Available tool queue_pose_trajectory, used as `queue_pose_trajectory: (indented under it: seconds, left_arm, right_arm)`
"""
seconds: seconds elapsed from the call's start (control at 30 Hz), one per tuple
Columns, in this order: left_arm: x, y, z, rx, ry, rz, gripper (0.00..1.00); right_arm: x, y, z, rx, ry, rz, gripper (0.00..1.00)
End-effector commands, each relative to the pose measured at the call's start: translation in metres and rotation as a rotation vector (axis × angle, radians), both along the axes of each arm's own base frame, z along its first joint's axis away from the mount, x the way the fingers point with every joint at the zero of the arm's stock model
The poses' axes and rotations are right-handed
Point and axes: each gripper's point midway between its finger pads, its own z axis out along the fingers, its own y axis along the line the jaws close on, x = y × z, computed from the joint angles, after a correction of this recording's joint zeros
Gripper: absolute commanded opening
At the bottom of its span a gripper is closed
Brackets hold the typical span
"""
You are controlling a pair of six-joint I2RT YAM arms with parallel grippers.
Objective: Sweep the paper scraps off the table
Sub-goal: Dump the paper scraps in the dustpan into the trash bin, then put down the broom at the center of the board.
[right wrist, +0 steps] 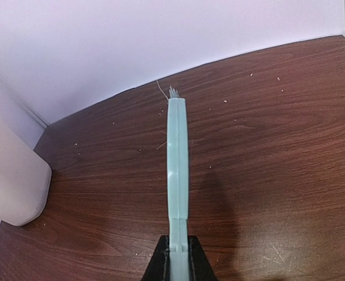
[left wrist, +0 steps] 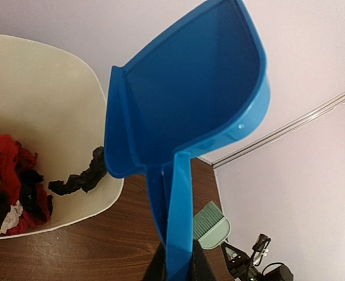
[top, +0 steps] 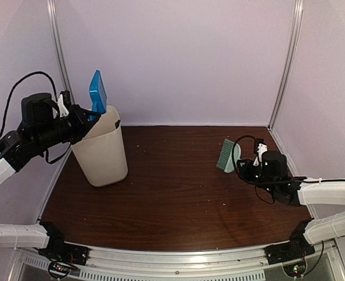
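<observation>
Left wrist: light, crumpled paper scraps (left wrist: 8,170) are seen in bin (left wrist: 61,88); brushing is favoured over pinching; dustpan (left wrist: 190,88) is clamped by left gripper (left wrist: 178,270).

On the table (top: 172,193), the bin (top: 102,158) stands left with paper scraps (left wrist: 8,175) inside, dustpan (top: 97,92) above it, brush (top: 226,155) at right.

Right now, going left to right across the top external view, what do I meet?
left claw → cream bin → green brush → right claw. The blue dustpan, gripped by the left claw, stands over the bin, so I leave it out of the order.
</observation>
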Motion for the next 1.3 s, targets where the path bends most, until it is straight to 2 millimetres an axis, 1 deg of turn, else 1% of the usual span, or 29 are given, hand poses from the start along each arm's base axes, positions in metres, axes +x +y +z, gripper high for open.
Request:
queue_pose_trajectory:
  seconds: [0.0, 0.07, 0.13, 0.23, 0.3, 0.33, 0.4, 0.43, 0.47, 0.57, 0.63, 0.77, 0.93, 1.03, 1.17, 1.27]
  left_arm:
    - [-0.003, -0.005, 0.033, -0.160, -0.089, -0.027, 0.00]
    - [-0.003, -0.004, 0.038, -0.157, -0.120, -0.025, 0.00]
    - [0.000, -0.003, 0.046, -0.098, -0.158, -0.023, 0.00]
    - [0.009, -0.012, 0.048, 0.015, -0.169, -0.054, 0.00]
    - [0.016, -0.027, 0.045, 0.061, -0.170, -0.107, 0.00]
    - [0.014, -0.042, 0.042, 0.076, -0.168, -0.165, 0.00]
    - [0.012, -0.066, 0.037, 0.129, -0.166, -0.223, 0.00]
    - [0.012, -0.073, 0.040, 0.165, -0.177, -0.212, 0.00]
    - [0.012, -0.082, 0.038, 0.214, -0.182, -0.215, 0.00]
    - [0.010, -0.107, 0.025, 0.322, -0.168, -0.241, 0.00]
    - [0.007, -0.122, 0.011, 0.381, -0.152, -0.282, 0.00]
    - [-0.001, -0.150, -0.024, 0.500, -0.106, -0.338, 0.00]
    - [-0.013, -0.180, -0.068, 0.611, -0.056, -0.402, 0.00]
    - [-0.020, -0.191, -0.108, 0.674, 0.002, -0.435, 0.00]
    - [-0.033, -0.199, -0.161, 0.748, 0.079, -0.472, 0.00]
    - [-0.038, -0.198, -0.193, 0.795, 0.132, -0.474, 0.00]
  right_arm:
    - [0.000, 0.000, 0.005, 0.012, -0.014, 0.006, 0.00]
    - [0.000, -0.001, 0.003, 0.012, -0.012, 0.001, 0.00]
    - [0.000, -0.002, 0.001, 0.010, -0.009, -0.005, 0.00]
    - [0.000, -0.007, 0.000, 0.007, -0.008, -0.031, 0.00]
    - [0.001, -0.016, -0.001, 0.002, -0.007, -0.077, 0.00]
    - [0.000, -0.022, -0.003, -0.001, 0.001, -0.109, 0.00]
    - [-0.001, -0.035, -0.007, 0.002, 0.010, -0.175, 0.00]
    - [-0.002, -0.040, -0.010, 0.004, 0.018, -0.202, 0.00]
    - [-0.003, -0.045, -0.013, 0.006, 0.025, -0.226, 0.00]
    - [-0.008, -0.058, -0.023, 0.013, 0.050, -0.287, 0.00]
    - [-0.012, -0.067, -0.030, 0.011, 0.066, -0.322, 0.00]
    - [-0.021, -0.077, -0.039, 0.020, 0.073, -0.357, 0.00]
    - [-0.031, -0.086, -0.048, 0.053, 0.081, -0.381, 0.00]
    - [-0.036, -0.090, -0.053, 0.063, 0.086, -0.390, 0.00]
    - [-0.043, -0.097, -0.061, 0.073, 0.095, -0.412, 0.04]
    - [-0.046, -0.100, -0.064, 0.082, 0.094, -0.423, 0.09]
